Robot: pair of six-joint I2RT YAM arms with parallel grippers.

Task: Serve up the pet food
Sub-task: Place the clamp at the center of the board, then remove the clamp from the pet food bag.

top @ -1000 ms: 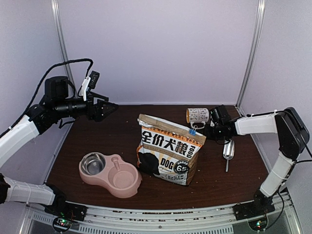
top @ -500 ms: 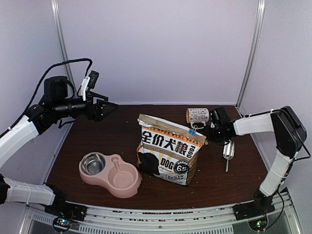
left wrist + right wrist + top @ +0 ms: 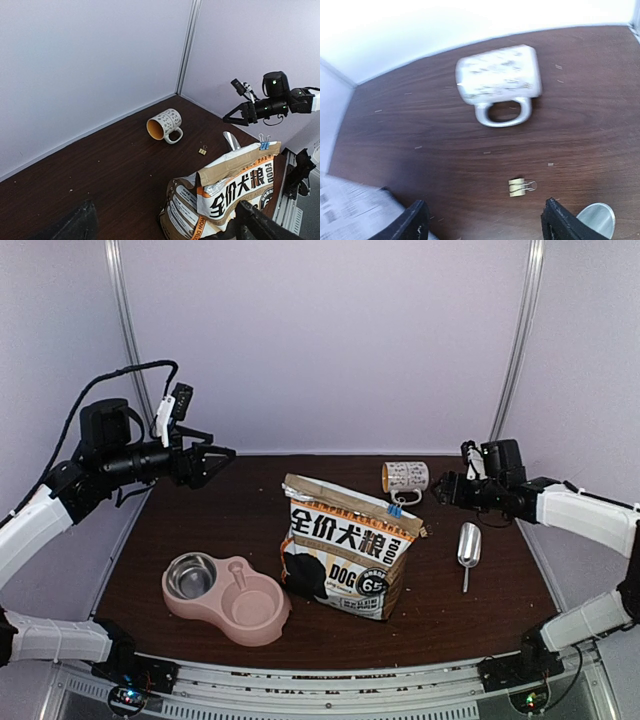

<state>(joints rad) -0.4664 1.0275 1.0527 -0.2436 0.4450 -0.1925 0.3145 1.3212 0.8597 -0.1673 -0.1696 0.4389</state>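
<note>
Right wrist | right pincer (image 3: 484, 222) spread wide, empty | left pincer (image 3: 222, 454) likewise

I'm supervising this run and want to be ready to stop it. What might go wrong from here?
1. A blue clip still pinches the folded top of the dog-food bag; tugging it one-handed may topple the upright bag.
2. The mug lies on its side close to the open right gripper; a brush could roll it.
3. The loose gold clip lies near the scoop and might get scooped along.
</note>
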